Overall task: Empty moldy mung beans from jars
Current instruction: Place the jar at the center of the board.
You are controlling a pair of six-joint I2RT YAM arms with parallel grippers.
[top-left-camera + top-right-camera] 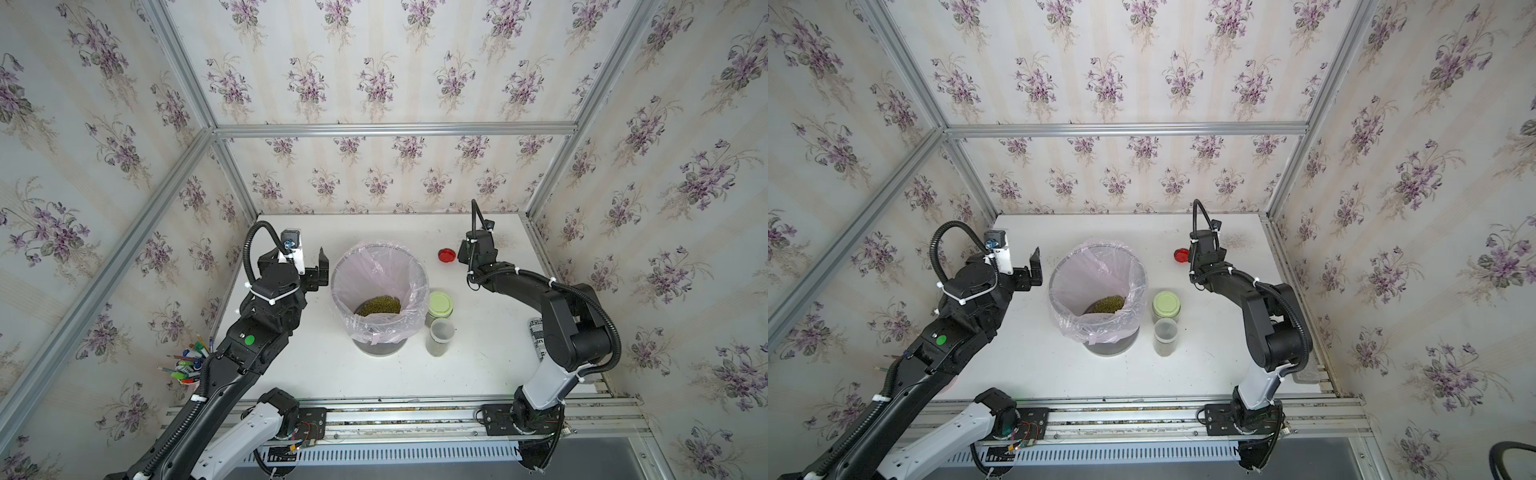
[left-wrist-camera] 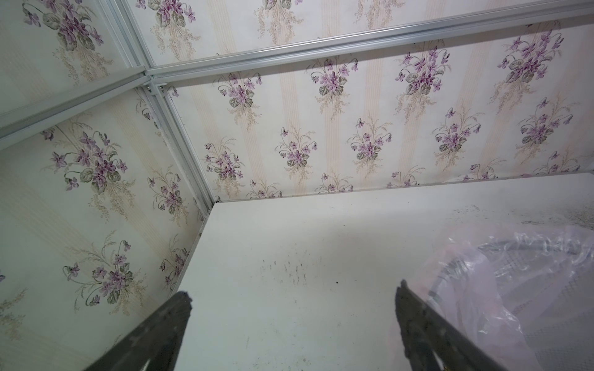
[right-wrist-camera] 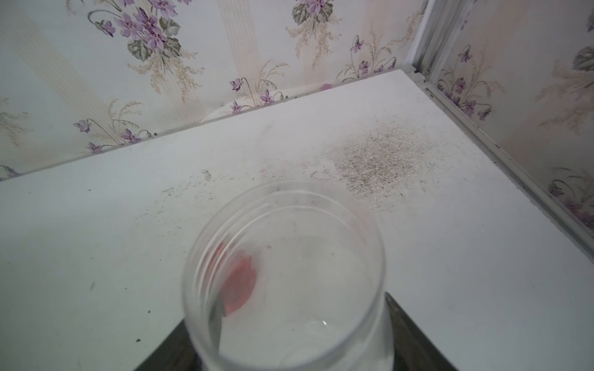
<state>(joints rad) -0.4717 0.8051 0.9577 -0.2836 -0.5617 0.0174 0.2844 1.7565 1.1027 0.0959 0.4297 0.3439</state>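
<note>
Right wrist view: the right gripper [image 3: 299,314] is clamped on the held jar [image 3: 286,257], one finger on each side of its wall. The jar's open mouth faces the camera.
Held jar: clear glass, see-through down to the base. The table and the red lid [image 3: 239,286] show through it.
Right gripper position: far right of the table [image 1: 478,374], just beside the red lid [image 1: 447,254] in both top views. The wrist hides the held jar there.
Left gripper [image 2: 293,289]: jaws wide apart with nothing between them, just left of the bin [image 1: 376,348].
Bin: upright at the table's centre, lined with a pink bag.
Mung beans [image 1: 378,306]: heaped in the bottom of the bin.
Lidded jar [image 1: 440,304]: upright, pale green lid on, just right of the bin.
Open jar [image 1: 441,334]: upright and uncapped, just nearer than the lidded jar. Contact between the two cannot be told. Olive fill shows in its lower part.
Speckled patch [image 3: 376,160]: dark grit on the table's far right corner.
Pen cup [image 1: 187,365]: near left, off the table's edge.
</note>
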